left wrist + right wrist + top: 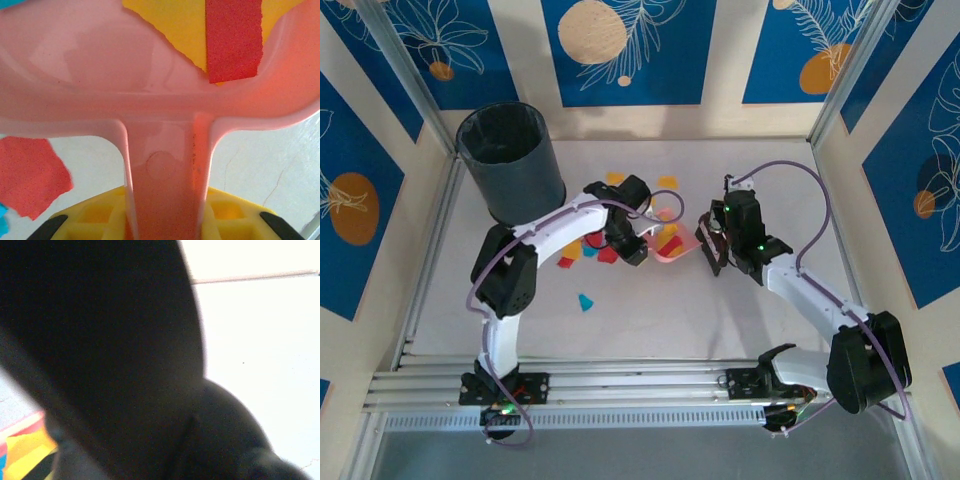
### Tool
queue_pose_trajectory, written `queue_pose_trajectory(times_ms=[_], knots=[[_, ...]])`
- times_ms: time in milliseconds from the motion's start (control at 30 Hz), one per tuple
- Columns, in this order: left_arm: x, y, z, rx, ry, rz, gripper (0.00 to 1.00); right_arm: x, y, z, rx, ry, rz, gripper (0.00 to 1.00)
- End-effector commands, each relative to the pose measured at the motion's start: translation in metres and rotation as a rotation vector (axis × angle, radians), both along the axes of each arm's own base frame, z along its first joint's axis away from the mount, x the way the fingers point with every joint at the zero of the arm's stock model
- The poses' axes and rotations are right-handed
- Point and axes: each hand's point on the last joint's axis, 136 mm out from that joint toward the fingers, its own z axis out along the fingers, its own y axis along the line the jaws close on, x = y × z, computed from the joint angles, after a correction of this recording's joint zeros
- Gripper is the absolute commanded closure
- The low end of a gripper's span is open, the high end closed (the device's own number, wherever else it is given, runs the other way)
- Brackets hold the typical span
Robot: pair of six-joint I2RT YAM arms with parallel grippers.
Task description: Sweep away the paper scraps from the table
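Note:
My left gripper [632,240] [167,220] is shut on the handle of the pink dustpan [670,250] [165,165], its yellow fingers [87,220] on either side. In the pan lie a yellow and a red paper scrap [234,42]. My right gripper [713,250] is shut on a small dark brush [706,238] [110,355] right at the pan's mouth. More paper scraps lie on the table [740,310]: orange ones [667,182] behind the pan, red ones [608,255] [30,175] under my left arm, a teal one [585,302] nearer me.
A dark grey bin [510,165] stands at the back left corner, close to my left arm. Aluminium rails [620,385] run along the near edge, and patterned walls enclose the other sides.

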Motion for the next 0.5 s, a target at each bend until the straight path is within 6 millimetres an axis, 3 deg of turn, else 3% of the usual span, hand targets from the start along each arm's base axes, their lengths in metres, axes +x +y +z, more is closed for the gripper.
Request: queue_pose_trajectory(times_ms=[0,467], knots=[[0.01,0.006,0.024,-0.042,-0.06,0.037,1.0,-0.003,-0.004,0.012,0.026,-0.035,-0.017,1.0],[0.04,0.028,0.1,-0.182,-0.158,0.19,1.0,-0.01,0.002,0.02,0.047,-0.046,0.044,1.0]])
